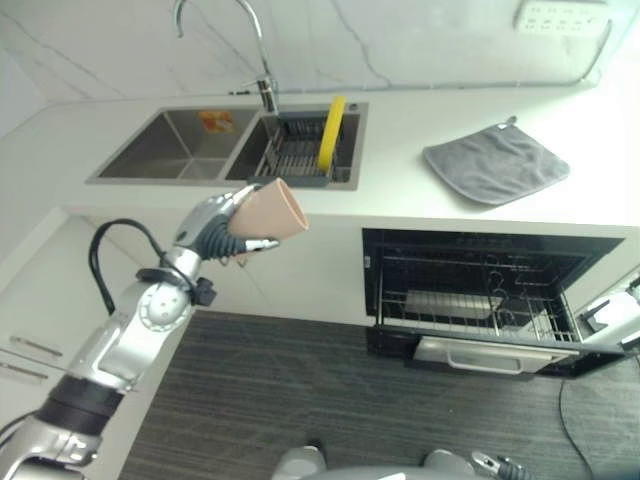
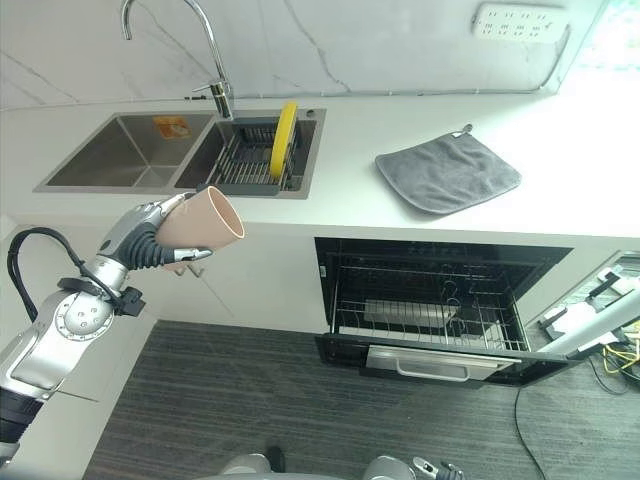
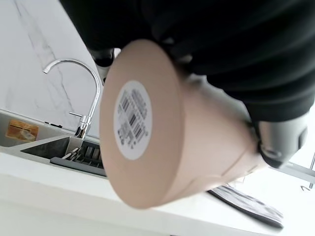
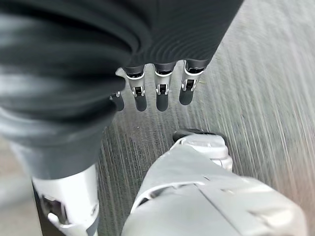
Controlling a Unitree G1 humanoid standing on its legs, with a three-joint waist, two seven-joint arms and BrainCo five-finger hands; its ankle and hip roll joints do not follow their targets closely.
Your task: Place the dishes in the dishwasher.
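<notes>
Beige cup [image 2: 203,224] gripped sideways, left hand [image 2: 142,240] fingers [image 2: 190,256] curled round.

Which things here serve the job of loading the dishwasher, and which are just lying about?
Part of the job: the beige cup in the left hand; the yellow plate standing in the sink rack; the open dishwasher.

Lying about: the grey cloth on the counter; the tap; the idle right hand.

A home kitchen.
A white counter [image 2: 420,120] carries a steel double sink [image 2: 130,150] with a curved tap [image 2: 205,45] at 11 o'clock, a yellow plate [image 2: 284,138] in its rack, a grey cloth [image 2: 447,172] at 1 o'clock, and an open dishwasher [image 2: 440,300] below at 3 o'clock.
</notes>
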